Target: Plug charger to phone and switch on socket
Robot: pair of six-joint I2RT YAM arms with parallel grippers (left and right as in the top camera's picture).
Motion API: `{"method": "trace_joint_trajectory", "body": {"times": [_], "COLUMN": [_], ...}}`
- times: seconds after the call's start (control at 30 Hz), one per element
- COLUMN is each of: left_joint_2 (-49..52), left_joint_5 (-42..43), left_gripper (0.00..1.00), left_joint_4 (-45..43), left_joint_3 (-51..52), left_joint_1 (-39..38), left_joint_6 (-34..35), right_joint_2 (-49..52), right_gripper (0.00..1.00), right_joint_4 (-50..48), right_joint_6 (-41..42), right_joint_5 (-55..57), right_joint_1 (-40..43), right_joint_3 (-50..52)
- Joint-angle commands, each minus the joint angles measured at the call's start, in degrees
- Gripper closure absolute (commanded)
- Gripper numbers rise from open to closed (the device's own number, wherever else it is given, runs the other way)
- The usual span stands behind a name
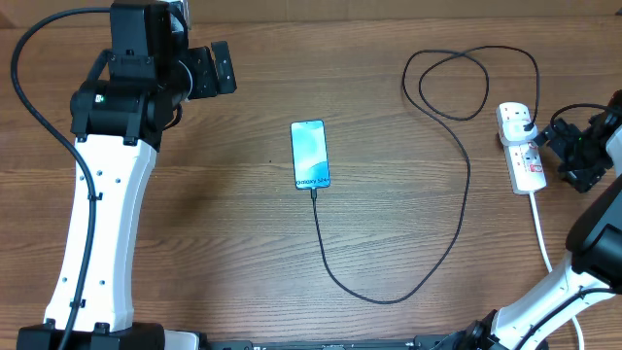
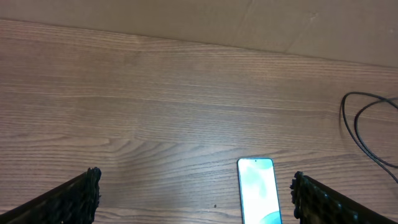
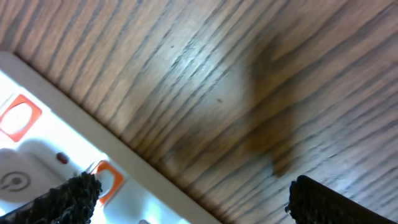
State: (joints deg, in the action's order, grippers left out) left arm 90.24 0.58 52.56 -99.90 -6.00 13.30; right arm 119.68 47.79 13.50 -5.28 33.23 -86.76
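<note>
The phone (image 1: 310,154) lies flat mid-table, its light blue screen up; its top half shows in the left wrist view (image 2: 257,190). The thin black charger cable (image 1: 457,224) meets the phone's bottom edge, curves round the front and loops back to a white plug (image 1: 525,123) seated in the white socket strip (image 1: 520,156). My left gripper (image 1: 225,70) is open and empty, well to the phone's far left (image 2: 196,199). My right gripper (image 1: 564,156) is open just right of the strip (image 3: 193,196). The strip's orange-red switches (image 3: 104,177) show by its left finger.
The strip's thick white cord (image 1: 542,238) runs toward the front right edge. Cable loops (image 1: 457,83) lie at the back right and show in the left wrist view (image 2: 367,134). A cardboard wall (image 2: 261,25) borders the table's far edge.
</note>
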Motion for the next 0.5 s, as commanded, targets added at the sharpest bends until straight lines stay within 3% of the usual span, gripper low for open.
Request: {"method": "trace_joint_trajectory", "body": {"times": [0.0,0.47], "left_joint_2": [0.46,0.46], "left_joint_5": [-0.81,-0.81], "left_gripper": [0.00,0.00], "left_joint_4": [-0.07,-0.07], "left_joint_3": [0.04,0.04], "left_joint_1": [-0.39,-0.39], "left_joint_6": [-1.09,-1.09], "right_joint_2": [0.90,0.90], "right_gripper": [0.00,0.00], "right_joint_4": [-0.09,1.22], "right_joint_6": [-0.44,-2.91], "right_joint_5": [1.99,-2.56], "right_joint_1": [-0.07,-1.09], "right_joint_3": [0.57,0.57]}}
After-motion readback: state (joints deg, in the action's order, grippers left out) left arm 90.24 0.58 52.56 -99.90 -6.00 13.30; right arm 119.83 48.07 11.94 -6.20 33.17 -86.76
